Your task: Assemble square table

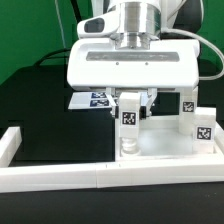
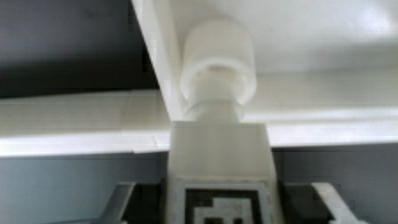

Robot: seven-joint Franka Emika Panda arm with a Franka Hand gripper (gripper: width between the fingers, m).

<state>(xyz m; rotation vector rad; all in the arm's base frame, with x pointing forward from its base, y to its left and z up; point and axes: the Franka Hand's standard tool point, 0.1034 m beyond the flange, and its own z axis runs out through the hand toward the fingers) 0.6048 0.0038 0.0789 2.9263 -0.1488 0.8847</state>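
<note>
Gripping one white tagged leg (image 1: pixel 129 115), my gripper (image 1: pixel 131 100) is clenched around its upper part, the fingers pressed to either side of it just under the wrist housing; the wrist view confirms the hold, with the leg (image 2: pixel 217 150) running straight out from between my fingers and its tag close to the lens. As I judge it, the step in hand is seating this leg into the tabletop (image 1: pixel 160 140), the white tray lying below me against the white border wall (image 1: pixel 110 175) at the front of the black table (image 1: pixel 35 105). The leg's rounded tip (image 2: pixel 217 70) appears to meet the tray's pale surface near a raised rim, though I cannot tell whether it is in a corner socket or only resting beside one. Two more legs (image 1: pixel 199 127) already stand upright on the tray toward the exterior view's right, near my leg but apart from it. Behind the tray, the marker board (image 1: pixel 97 98) lies flat. Next I would need to keep the leg upright, press it down and turn it home, then let go without tipping it.
</note>
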